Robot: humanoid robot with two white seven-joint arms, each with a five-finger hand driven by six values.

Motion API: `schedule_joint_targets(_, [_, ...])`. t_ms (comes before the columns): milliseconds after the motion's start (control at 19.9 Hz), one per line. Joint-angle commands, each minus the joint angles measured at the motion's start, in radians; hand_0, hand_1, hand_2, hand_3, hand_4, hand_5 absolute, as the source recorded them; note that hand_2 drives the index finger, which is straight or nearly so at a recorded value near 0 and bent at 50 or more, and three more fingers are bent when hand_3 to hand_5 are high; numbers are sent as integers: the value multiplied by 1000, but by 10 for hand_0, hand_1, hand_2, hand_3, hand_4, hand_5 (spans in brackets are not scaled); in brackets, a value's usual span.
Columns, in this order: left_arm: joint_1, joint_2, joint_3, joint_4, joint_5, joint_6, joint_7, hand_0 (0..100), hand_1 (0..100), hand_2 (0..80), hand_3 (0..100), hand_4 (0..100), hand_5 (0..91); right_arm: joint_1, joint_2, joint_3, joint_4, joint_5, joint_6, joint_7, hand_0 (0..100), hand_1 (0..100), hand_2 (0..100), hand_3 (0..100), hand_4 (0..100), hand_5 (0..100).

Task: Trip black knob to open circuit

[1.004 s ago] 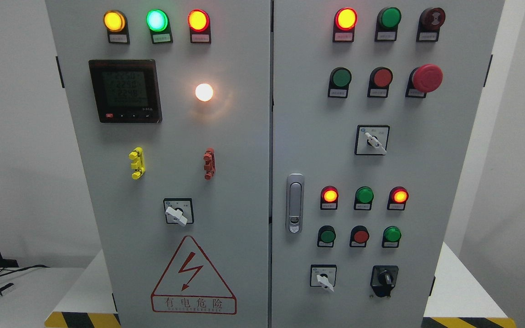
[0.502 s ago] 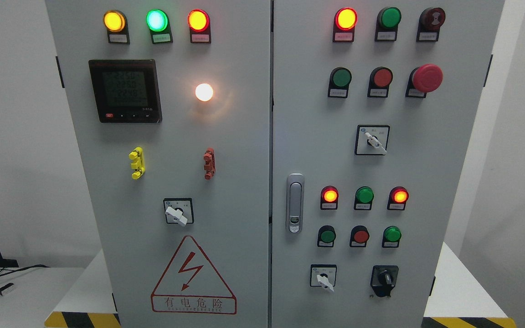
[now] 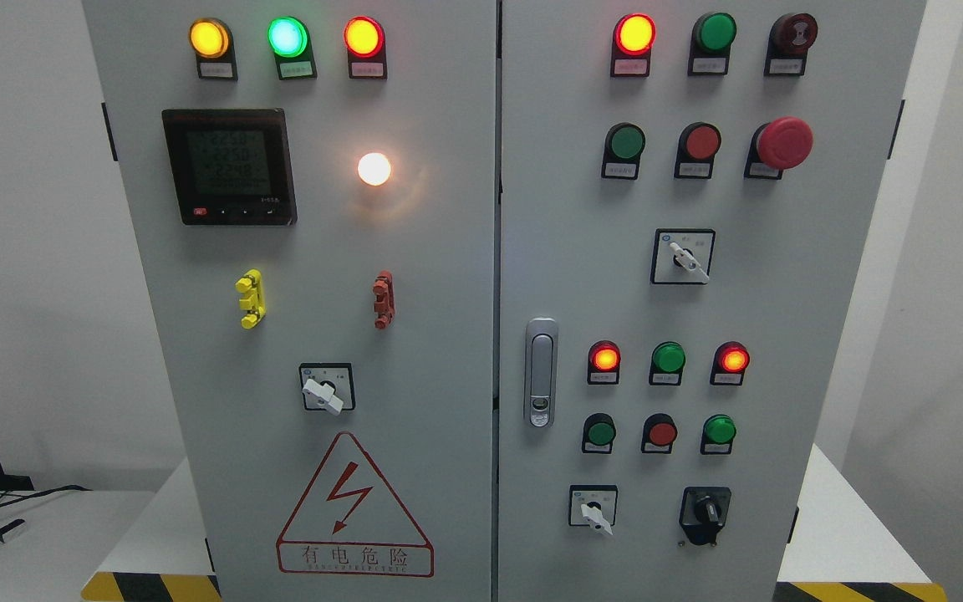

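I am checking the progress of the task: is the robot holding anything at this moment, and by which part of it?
Nothing is held. No hand is in view, and the black knob, low on the cabinet's right door, is untouched.

meter display (image 3: 229,163) digits perhaps flickered

Looks like an electrical test or training lab, not a real plant floor. A grey two-door control cabinet (image 3: 415,334) fills the view, covered in lit indicator lamps (image 3: 287,37), a digital power meter (image 3: 229,166), rotary selector switches (image 3: 682,257), a red mushroom stop button (image 3: 783,143) and a black knob (image 3: 705,508) near the right door's lower edge. There's a red lightning warning triangle (image 3: 354,506) with Chinese text too. It stands on a white platform (image 3: 845,527) with yellow-black hazard tape (image 3: 151,587) along the front edge, against plain white walls (image 3: 22,251).
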Motion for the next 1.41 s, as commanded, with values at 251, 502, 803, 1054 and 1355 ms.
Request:
schedule_joint_targets(251, [0,0,0,0,-31,-1,-1,120,389,0,0,0,0,-310,-31,-60,-50,2,123,-12,239,536,415,687,657,638])
schedule_joint_targets(502, [0,-1,0,0,-31,-1,-1,120,389,0,0,0,0,-384,-32,-62,-55,2,158,-12,245,576,420,819,747,739])
schedule_joint_targets(803, [0,-1,0,0,-31,-1,-1,120,389,0,0,0,0,-392,-57,-71,-58,2,164,-12,253,689,454,849,769,758])
schedule_joint_targets(1054, [0,0,0,0,-31,-1,-1,120,389,0,0,0,0,-405,-58,-86,-56,2,169,-12,286,693,483,849,769,759])
schedule_joint_targets(1355, [0,0,0,0,-31,-1,-1,120,389,0,0,0,0,-428,-58,-85,-56,2,184,-12,295,688,498,858,771,760])
